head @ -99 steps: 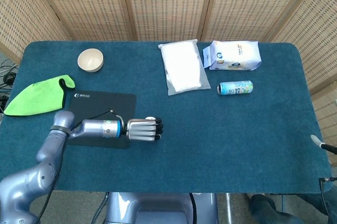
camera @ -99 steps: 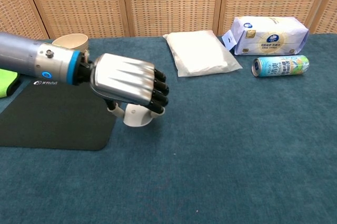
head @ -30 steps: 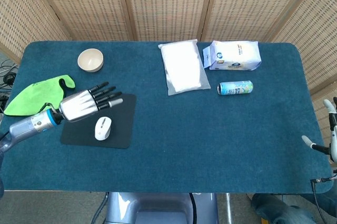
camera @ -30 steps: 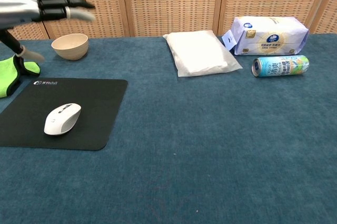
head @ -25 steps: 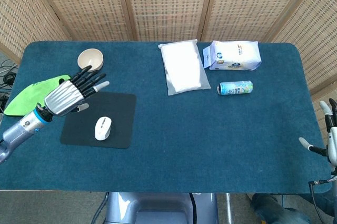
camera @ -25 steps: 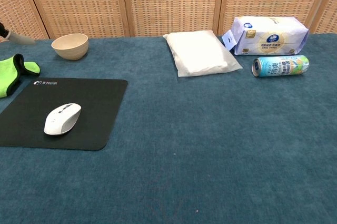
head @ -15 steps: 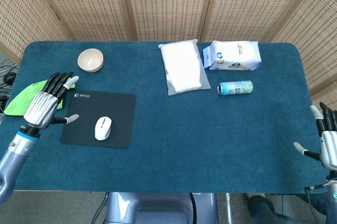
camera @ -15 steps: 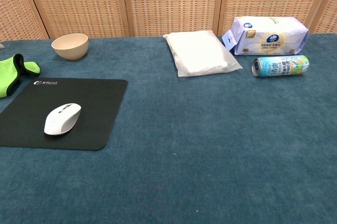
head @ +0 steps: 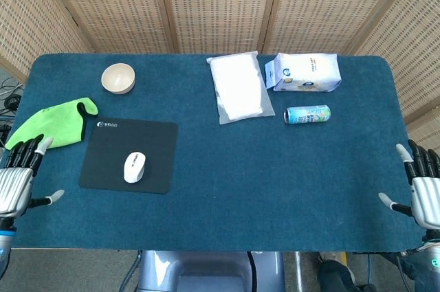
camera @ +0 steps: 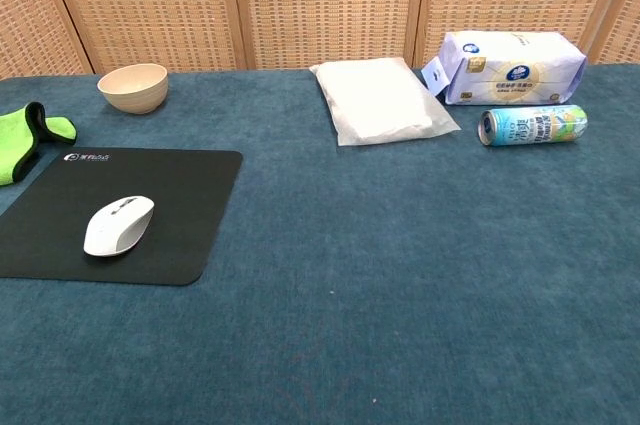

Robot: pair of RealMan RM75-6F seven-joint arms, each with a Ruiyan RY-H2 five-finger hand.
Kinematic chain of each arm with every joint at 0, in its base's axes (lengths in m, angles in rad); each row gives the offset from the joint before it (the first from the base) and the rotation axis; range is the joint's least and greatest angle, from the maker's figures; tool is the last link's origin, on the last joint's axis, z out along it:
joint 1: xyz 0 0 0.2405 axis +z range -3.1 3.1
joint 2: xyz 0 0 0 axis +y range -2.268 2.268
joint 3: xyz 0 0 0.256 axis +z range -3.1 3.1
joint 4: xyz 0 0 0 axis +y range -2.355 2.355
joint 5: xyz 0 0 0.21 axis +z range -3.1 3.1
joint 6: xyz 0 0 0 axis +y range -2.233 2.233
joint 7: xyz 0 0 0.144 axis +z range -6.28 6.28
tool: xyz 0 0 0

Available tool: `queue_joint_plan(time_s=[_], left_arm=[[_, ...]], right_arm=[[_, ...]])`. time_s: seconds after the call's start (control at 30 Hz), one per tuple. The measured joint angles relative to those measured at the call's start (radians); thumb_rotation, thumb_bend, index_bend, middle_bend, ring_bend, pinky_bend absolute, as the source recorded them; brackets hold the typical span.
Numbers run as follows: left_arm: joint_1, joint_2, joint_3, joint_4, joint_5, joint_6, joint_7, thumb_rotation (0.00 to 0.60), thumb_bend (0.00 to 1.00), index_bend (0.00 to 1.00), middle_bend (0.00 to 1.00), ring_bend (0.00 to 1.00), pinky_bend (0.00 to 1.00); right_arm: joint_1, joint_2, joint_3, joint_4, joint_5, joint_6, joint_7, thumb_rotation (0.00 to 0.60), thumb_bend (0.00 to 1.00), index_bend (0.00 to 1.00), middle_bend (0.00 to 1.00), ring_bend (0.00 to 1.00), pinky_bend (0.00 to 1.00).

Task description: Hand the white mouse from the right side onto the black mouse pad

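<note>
My left hand (head: pixel 15 187) hangs at the table's left edge with its fingers (head: pixel 27 152) spread apart and nothing in them. My right hand (head: pixel 425 196) sits at the far right edge the same way, fingers (head: pixel 418 158) apart and empty. Neither hand shows in the chest view.

The small white computer mouse (head: pixel 134 167) lies on the flat black rectangular mouse pad (head: pixel 155 139), roughly at the pad's middle and a little toward its near edge. Its long axis runs front to back across the pad, leaning slightly, with the wheel end pointing away from me in the chest view (camera: pixel 118 224). From the left hand's fingers, the mouse lies to the right and a touch further from me, with a bare strip of pad (camera: pixel 190 180) and blue cloth between them. The left hand is clearly the nearer one; the right is well apart, across almost the whole blue felt-covered table (head: pixel 295 168).

Since the mouse rests wholly on the pad and both hands are clear of it, I judge the placing done and no further reach is needed.

Around the pad: a lime-green cloth (head: pixel 48 124) beside its left edge, a cream bowl (head: pixel 118 77) behind it.
</note>
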Motion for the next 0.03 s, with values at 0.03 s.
queue_joint_plan(time_s=[0.03], left_arm=[[0.010, -0.001, 0.002, 0.010, 0.022, 0.009, 0.001, 0.600, 0.00, 0.00, 0.00, 0.00, 0.00]], right_arm=[[-0.003, 0.003, 0.000, -0.005, -0.005, 0.008, 0.003, 0.600, 0.00, 0.00, 0.00, 0.00, 0.00]])
